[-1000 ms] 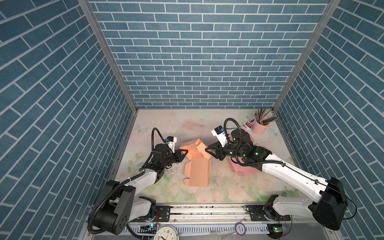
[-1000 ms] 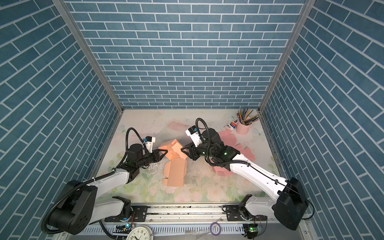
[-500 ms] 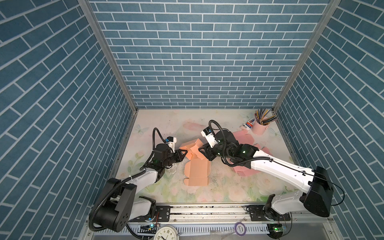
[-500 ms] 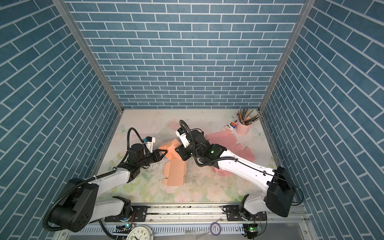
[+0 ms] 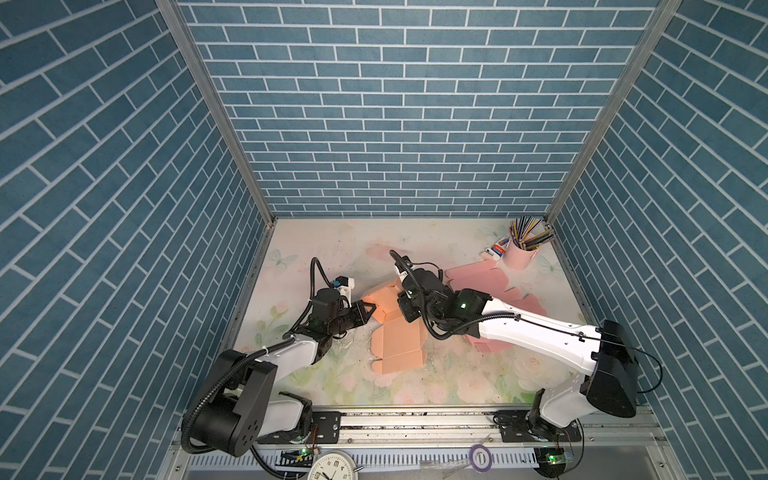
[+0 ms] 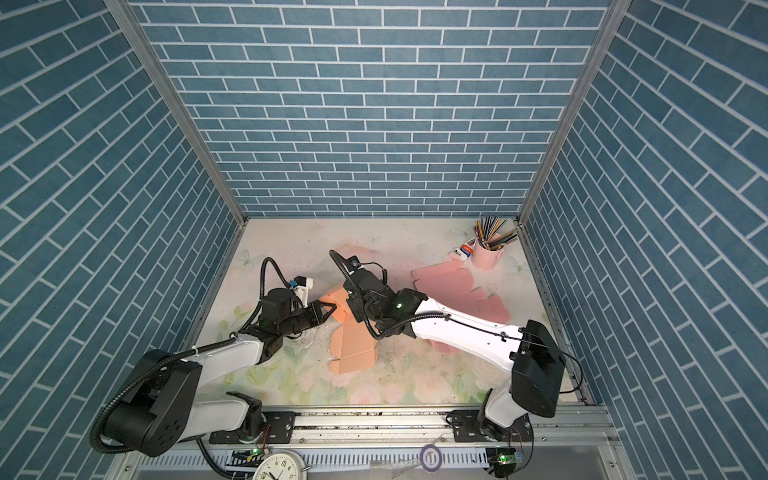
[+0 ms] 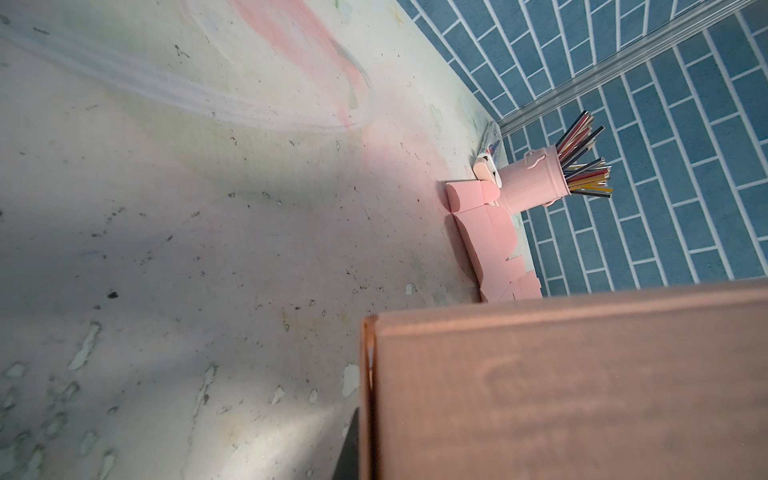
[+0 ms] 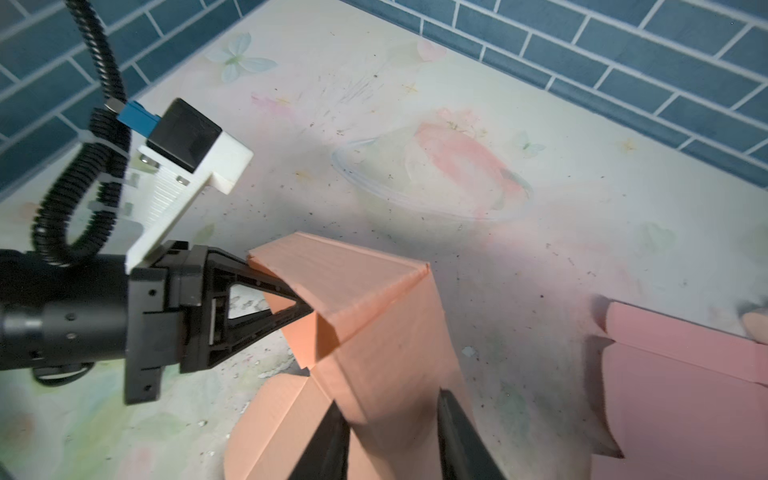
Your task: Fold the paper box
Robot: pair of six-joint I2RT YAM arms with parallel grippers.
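While both top views hide the right tool (image 8: 387, 398) under its own wrist, the right wrist view shows its jaws apart astride a raised panel of the paper box (image 5: 399, 345). Whether they grip the panel is unclear. That view also shows the left tool (image 8: 305, 309) clamped on a flap. The box sits mid-tabletop (image 5: 332, 249).

paper box (image 8: 361, 291): I see matt orange card, faintly ribbed.
flat pink sheets (image 8: 685, 395): matt card too, smooth.
tabletop (image 8: 457, 104): I read a printed floral cover, scuffed and flaking.
pencil cup (image 7: 528, 183): pink, smooth, slight sheen.
left gripper (image 8: 305, 309): black matt plastic, by my eye.
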